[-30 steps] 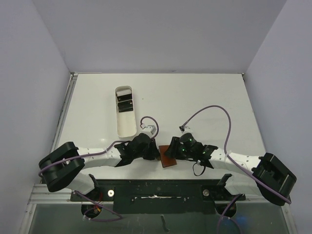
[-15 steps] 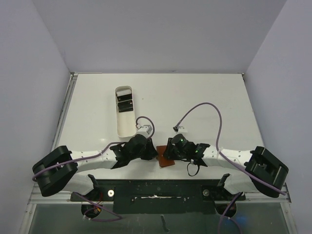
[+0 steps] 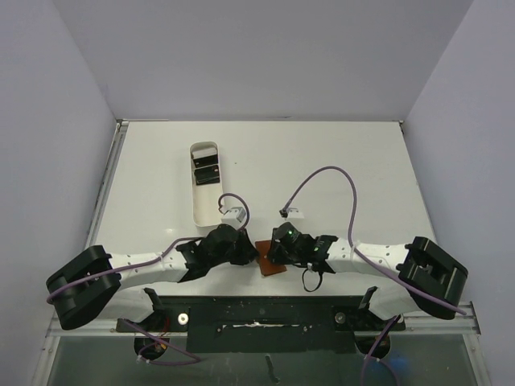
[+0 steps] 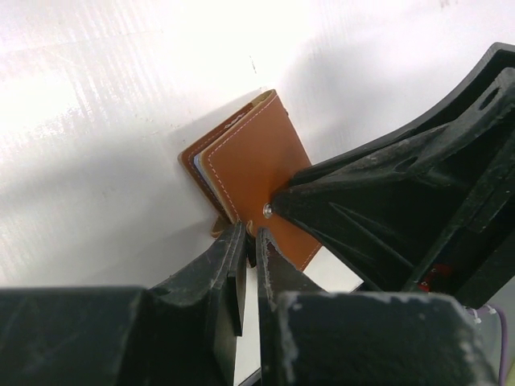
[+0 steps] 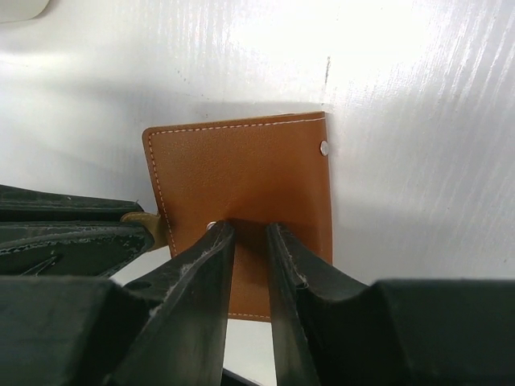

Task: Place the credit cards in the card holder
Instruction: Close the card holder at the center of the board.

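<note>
The card holder (image 3: 276,266) is a closed brown leather wallet lying flat near the table's front edge, between both grippers. In the left wrist view the card holder (image 4: 249,165) shows its snap, and my left gripper (image 4: 250,240) is shut on its little closure tab (image 4: 217,229). In the right wrist view my right gripper (image 5: 249,229) is nearly shut with nothing between its fingers, and its tips press on the card holder's (image 5: 241,173) cover. Dark credit cards (image 3: 206,171) lie in the long white tray (image 3: 208,207).
The white tray stands left of centre, behind the left gripper (image 3: 251,252). Purple cables loop above both wrists, one over the right gripper (image 3: 272,252). Grey walls close in the table on three sides.
Both arms have drawn in and shifted slightly left, and the wallet has slid a little left with them. The grippers stay at the wallet.
</note>
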Controlling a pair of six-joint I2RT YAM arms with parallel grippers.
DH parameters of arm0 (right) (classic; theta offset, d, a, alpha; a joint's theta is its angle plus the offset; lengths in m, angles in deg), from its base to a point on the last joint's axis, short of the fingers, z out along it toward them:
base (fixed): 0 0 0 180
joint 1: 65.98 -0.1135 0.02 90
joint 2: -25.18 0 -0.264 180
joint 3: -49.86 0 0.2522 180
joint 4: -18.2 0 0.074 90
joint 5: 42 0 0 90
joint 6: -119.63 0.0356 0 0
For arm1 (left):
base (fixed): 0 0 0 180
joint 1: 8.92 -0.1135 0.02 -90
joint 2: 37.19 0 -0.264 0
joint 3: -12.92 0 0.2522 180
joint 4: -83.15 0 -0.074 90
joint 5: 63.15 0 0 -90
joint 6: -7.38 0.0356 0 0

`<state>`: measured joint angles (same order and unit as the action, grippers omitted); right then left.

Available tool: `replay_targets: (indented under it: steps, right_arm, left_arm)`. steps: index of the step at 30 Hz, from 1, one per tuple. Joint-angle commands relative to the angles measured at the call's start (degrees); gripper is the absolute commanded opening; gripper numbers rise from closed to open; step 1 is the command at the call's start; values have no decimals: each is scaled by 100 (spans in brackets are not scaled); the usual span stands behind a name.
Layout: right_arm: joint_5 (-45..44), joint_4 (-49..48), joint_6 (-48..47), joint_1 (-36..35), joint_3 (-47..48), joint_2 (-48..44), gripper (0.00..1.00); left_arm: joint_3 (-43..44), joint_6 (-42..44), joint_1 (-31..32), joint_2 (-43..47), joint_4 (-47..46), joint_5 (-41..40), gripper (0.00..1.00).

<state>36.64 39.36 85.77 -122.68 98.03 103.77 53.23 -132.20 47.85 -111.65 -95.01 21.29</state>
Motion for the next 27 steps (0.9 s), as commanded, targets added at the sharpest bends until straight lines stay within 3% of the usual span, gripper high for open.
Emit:
replay_targets:
  steps: [1,9,17,24,27]
  right_arm:
    - [-427,553,23,-131,98,132,25]
    - [-228,57,-71,-192,-100,-471,34]
    - [-200,-147,-113,-192,-285,-665,35]
    - [-186,-204,-156,-189,-233,-712,35]
    - [-161,-296,-147,-195,-234,-814,34]
  left_arm:
    - [95,-125,-21,41,-801,208,8]
    - [85,-243,-144,-333,-1242,709,17]
    - [157,-235,-327,-342,-1212,912,25]
    - [131,-209,-441,-359,-1180,911,25]
    - [176,-160,-535,-407,-1185,969,20]
